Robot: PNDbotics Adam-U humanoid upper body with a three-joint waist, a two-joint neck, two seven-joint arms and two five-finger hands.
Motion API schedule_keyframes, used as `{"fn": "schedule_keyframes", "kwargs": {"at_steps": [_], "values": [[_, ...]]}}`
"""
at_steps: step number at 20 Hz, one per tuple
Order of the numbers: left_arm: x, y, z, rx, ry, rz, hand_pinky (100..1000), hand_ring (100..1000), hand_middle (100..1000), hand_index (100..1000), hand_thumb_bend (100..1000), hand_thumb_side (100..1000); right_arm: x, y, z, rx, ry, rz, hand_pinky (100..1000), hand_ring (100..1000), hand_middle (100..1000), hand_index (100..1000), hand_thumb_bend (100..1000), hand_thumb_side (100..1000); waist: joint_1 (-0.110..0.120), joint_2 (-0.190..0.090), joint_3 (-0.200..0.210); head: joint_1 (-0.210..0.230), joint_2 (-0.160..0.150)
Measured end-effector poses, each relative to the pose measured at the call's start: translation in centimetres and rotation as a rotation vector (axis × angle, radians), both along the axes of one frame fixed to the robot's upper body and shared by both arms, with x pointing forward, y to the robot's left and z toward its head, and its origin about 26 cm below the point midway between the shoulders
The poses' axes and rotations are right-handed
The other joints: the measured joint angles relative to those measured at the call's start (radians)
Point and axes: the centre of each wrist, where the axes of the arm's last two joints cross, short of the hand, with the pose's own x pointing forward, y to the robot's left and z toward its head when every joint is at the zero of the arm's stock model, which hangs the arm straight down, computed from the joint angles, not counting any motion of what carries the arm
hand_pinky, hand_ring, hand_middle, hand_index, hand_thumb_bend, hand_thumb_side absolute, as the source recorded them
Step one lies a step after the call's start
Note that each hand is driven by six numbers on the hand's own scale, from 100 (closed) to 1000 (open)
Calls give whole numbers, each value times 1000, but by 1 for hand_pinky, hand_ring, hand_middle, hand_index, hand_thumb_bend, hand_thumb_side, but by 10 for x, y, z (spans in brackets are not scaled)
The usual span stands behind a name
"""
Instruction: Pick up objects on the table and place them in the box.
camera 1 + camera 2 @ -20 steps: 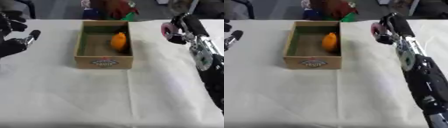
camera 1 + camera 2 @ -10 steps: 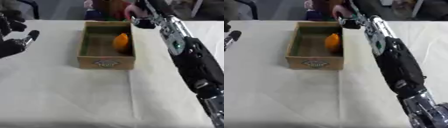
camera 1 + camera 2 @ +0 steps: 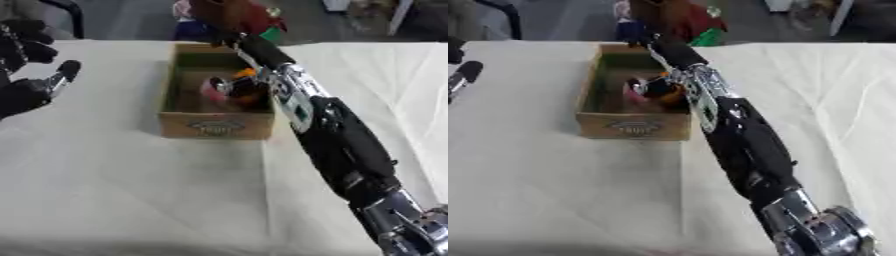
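Observation:
A brown cardboard box (image 3: 215,128) with a green inside stands on the white cloth at the far middle of the table. An orange object (image 3: 248,74) lies in it, mostly hidden by my arm. My right arm stretches from the lower right across the table, and my right hand (image 3: 241,91) is down inside the box, open at a small pink object (image 3: 212,89). My left hand (image 3: 26,92) hangs at the left edge, away from the box, fingers relaxed and holding nothing.
Beyond the table's far edge, right behind the box, are a brown-red shape (image 3: 229,12) and a small green thing (image 3: 272,34). White cloth (image 3: 131,190) covers the table in front of the box and on both sides.
My right hand has swung left from the table's right side with the pink object and dropped into the box over the orange object. The left hand has barely moved.

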Motion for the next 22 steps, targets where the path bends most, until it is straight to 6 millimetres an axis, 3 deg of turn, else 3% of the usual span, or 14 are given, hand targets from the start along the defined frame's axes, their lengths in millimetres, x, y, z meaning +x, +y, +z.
{"fn": "schedule_keyframes", "kwargs": {"at_steps": [4, 9, 14, 17, 22], "values": [[-1, 1, -2, -1, 6, 2, 691, 630, 598, 762, 502, 100, 1, -13, 6, 26, -13, -21, 754, 854, 801, 885, 405, 189, -5, 0, -8, 3, 0], [-3, 4, -6, -5, 15, 16, 687, 628, 596, 760, 497, 100, 0, -49, 25, 161, -61, -72, 704, 819, 745, 858, 292, 100, -6, 2, -18, 10, 0], [-5, 8, -9, -13, 18, 38, 683, 626, 594, 758, 494, 100, -7, -97, 36, 313, -81, -124, 685, 806, 717, 846, 213, 100, -13, 4, -29, 20, 0], [-6, 9, -11, -22, 23, 46, 681, 625, 594, 757, 491, 100, -13, -125, 35, 382, -77, -169, 681, 806, 708, 840, 100, 100, -14, 8, -37, 26, 0], [-7, 10, -13, -25, 26, 55, 680, 625, 593, 756, 486, 100, -22, -161, 26, 473, -51, -259, 678, 814, 701, 832, 100, 100, -18, 10, -44, 30, 0]]}}
